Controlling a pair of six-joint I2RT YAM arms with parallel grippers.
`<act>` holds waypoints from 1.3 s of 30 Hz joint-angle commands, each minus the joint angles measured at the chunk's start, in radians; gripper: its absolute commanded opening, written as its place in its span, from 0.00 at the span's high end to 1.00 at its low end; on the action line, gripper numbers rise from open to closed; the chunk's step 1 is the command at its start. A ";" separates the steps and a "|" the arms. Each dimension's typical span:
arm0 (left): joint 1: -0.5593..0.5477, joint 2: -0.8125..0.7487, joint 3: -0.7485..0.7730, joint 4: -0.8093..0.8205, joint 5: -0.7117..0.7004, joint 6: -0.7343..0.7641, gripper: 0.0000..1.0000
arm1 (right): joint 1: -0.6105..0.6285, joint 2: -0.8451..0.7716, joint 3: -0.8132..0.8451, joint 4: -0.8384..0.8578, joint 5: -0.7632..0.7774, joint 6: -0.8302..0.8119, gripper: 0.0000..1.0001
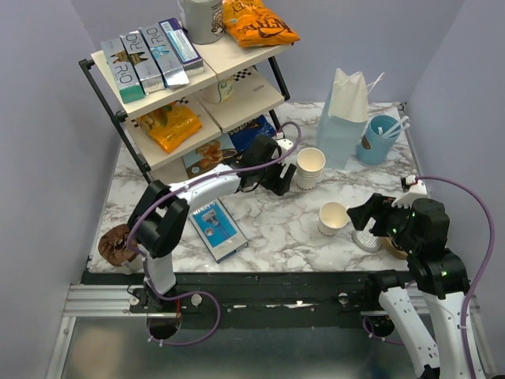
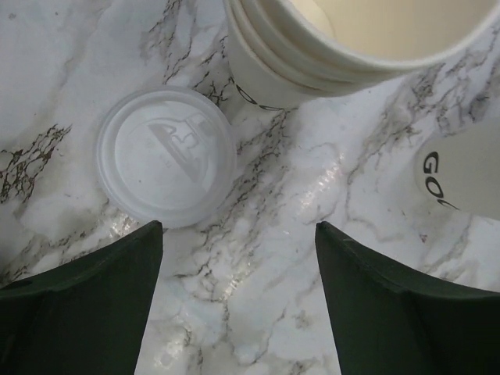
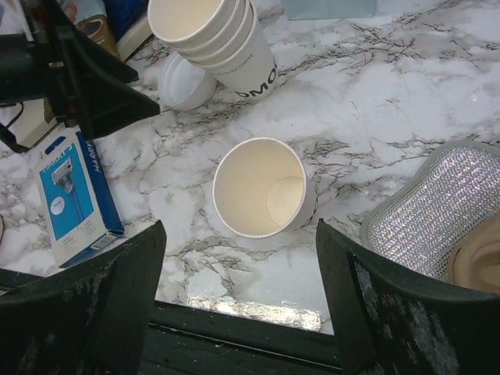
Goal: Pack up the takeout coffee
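We see left hand (image 2: 237, 228) wide open, empty, above round white plastic lid (image 2: 166, 156); right hand (image 3: 240, 226) open, empty, above lidless cream paper cup (image 3: 262, 187).

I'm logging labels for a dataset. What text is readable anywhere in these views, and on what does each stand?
"RIO": grey-and-teal cartons on the top shelf.
"GO", cut off: cream paper cup at the left wrist view's right edge.
"OMO", partial: stack of cream paper cups.
"HARRY", probably: blue cardboard razor box.
Too blurred: embossing on the flat white plastic lid; print on the orange snack bags.
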 commanded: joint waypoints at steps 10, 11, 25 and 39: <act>0.006 0.245 0.186 -0.047 0.031 0.019 0.30 | -0.006 -0.038 0.021 -0.017 0.004 0.005 0.14; 0.007 0.245 0.180 -0.031 0.033 0.010 0.32 | -0.006 -0.041 0.024 -0.020 0.013 0.004 0.14; 0.006 0.294 0.175 0.011 0.047 -0.035 0.48 | -0.006 -0.076 0.026 -0.079 0.042 0.011 0.14; -0.005 0.190 0.051 0.046 0.122 -0.113 0.92 | -0.006 -0.093 0.010 -0.079 0.007 0.017 0.14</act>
